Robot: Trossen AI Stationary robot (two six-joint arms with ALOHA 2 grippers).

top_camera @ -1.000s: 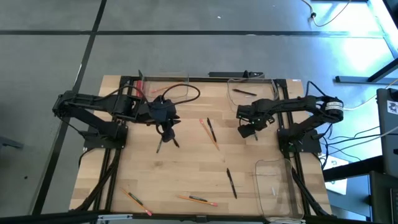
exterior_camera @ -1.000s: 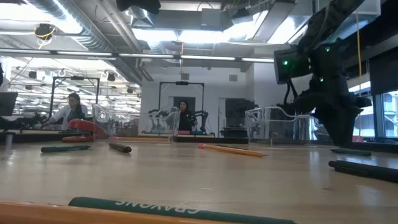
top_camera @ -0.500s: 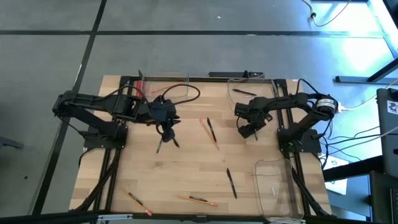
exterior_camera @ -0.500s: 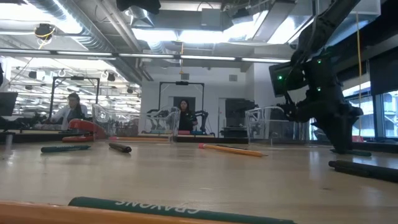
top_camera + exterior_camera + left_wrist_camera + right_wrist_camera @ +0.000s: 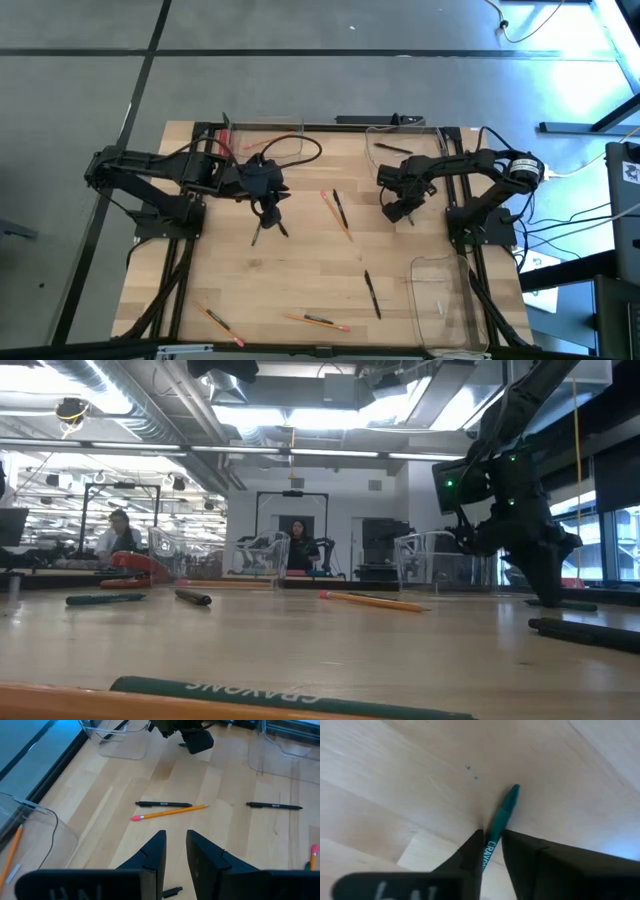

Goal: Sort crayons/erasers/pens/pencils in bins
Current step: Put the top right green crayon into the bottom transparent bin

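My right gripper (image 5: 490, 842) has dipped slightly over the last second and now sits steady — fingers pinched on a green crayon (image 5: 501, 820), low over the table; far-right bin (image 5: 405, 150) comes next, I reckon.

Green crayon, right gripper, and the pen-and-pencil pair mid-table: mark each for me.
green crayon (image 5: 502, 812), right wrist view, on its exposed barrel.
right gripper (image 5: 491, 840), right wrist view, midway between its fingers.
pen (image 5: 163, 804), left wrist view, mid-barrel.
pencil (image 5: 172, 811), left wrist view, mid-shaft.
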